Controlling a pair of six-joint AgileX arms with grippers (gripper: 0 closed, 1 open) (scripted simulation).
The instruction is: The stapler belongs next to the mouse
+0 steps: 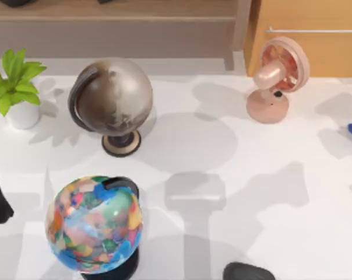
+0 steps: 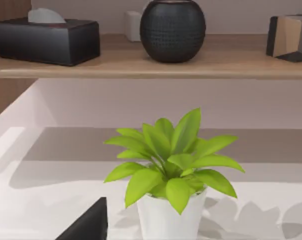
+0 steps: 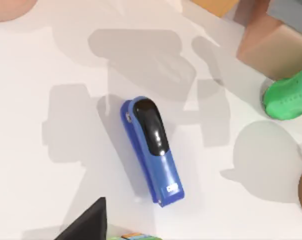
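Stapler (image 3: 151, 150): lies flat at the tabletop's (image 1: 234, 175) right edge.
Mouse (image 1: 249, 272): near edge, right of centre.
Both grippers' fingers: cannot tell.

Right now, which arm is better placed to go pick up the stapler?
Right. The stapler lies directly under the right wrist camera and at the table's right edge in the top view, while the left wrist faces the potted plant at far left.

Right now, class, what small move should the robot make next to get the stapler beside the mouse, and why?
Probably lower the right arm straight onto the stapler. It lies free on the table under that wrist camera, at the table's right edge, far from the mouse at the near edge.
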